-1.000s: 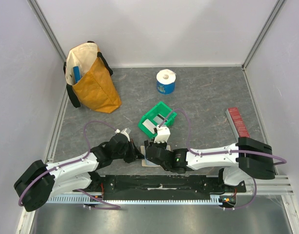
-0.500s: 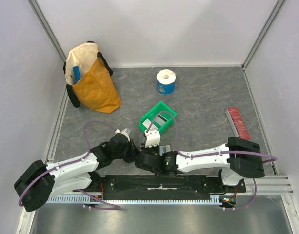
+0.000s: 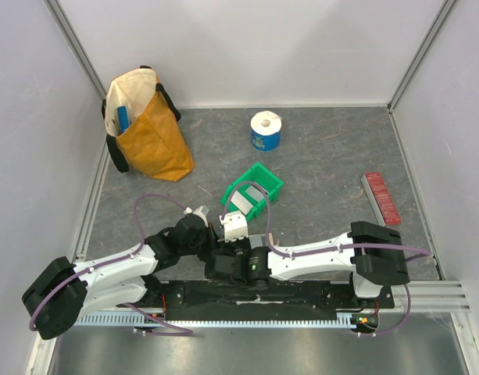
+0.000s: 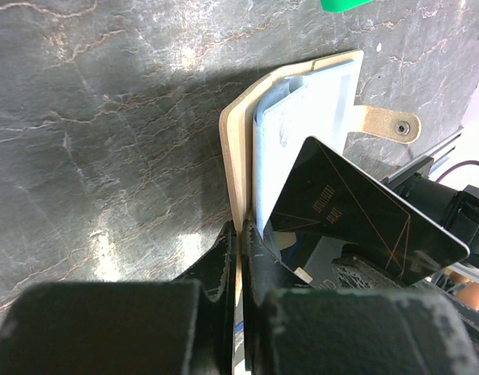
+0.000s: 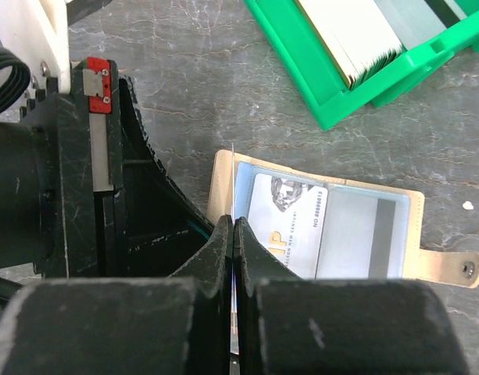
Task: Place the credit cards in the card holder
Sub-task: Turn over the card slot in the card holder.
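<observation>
One holder (image 4: 317, 109) lies open on the table (image 4: 106, 117), the left gripper (image 4: 239, 258) pinched tight on its edge. The right gripper (image 5: 234, 234) is clamped on one dark card (image 4: 356, 211), tilted over it. Two cards (image 5: 286, 223) sit in its pockets, with one green bin (image 5: 317, 70) just beyond.

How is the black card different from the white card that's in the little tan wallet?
The black card is dark with thin gold lines; the white card is pale with small print. The black card sticks up at a slant over the card holder; the white card lies flat inside one of its clear pockets. Both are thin, flat rectangles.
</observation>
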`<move>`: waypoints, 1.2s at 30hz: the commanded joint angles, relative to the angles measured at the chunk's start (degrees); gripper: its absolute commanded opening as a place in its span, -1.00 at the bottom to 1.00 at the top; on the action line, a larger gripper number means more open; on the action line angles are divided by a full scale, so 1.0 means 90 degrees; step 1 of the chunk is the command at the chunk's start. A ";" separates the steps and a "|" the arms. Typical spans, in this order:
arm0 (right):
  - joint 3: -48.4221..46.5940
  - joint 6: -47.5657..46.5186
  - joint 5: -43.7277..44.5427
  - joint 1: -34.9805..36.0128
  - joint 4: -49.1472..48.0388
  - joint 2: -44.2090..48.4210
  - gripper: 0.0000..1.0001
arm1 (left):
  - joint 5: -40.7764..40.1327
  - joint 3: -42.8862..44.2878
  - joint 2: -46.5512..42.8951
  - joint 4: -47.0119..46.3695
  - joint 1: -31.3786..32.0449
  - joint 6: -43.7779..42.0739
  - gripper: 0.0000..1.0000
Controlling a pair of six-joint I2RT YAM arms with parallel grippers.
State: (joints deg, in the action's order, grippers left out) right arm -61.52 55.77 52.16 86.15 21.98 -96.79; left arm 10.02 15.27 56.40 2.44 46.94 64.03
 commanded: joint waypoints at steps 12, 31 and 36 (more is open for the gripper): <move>-0.0675 0.0659 0.0972 0.0223 0.1309 -0.0134 -1.00 | 0.0010 0.0071 -0.0105 -0.0212 -0.0020 0.0102 -0.96; 0.0175 0.0317 -0.0288 -0.0275 -0.0352 0.0286 -1.00 | 0.0039 0.0061 -0.0193 -0.0193 -0.0020 0.0151 -0.96; 0.0195 0.0385 -0.0269 -0.0275 -0.0391 0.0393 -1.00 | 0.0058 0.0071 -0.0212 -0.0212 -0.0020 0.0151 -0.96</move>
State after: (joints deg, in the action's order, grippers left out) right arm -60.14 57.87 49.60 83.61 20.69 -95.09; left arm 10.07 15.27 55.18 2.46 46.94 64.05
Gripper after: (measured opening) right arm 0.007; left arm 0.032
